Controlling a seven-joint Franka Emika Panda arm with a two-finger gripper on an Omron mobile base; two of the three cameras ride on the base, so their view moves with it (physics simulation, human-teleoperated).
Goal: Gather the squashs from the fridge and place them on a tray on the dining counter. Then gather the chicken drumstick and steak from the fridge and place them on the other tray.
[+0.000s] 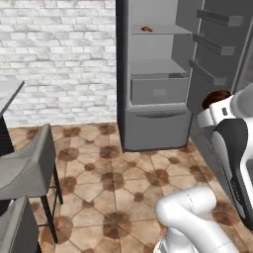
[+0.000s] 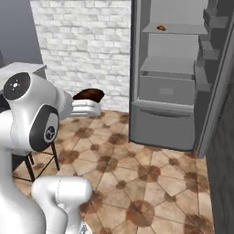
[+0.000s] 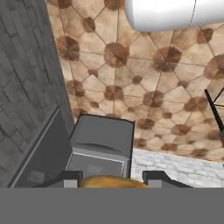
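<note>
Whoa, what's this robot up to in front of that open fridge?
The white arm has pulled a piece of meat out of the fridge, whose door stands open. Its pincer is closed on the steak, a dark reddish-brown lump, held up in the air over the tiled floor, away from the shelves. One small orange-brown piece, the chicken drumstick, lies on the fridge's upper shelf. The drawer below is shut.

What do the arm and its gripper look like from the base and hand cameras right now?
The arm is glossy white with rounded links, dark grey to black joint sections and a round white cap with small dots. The gripper has two small dark finger tips with pale grey inner faces.
</note>
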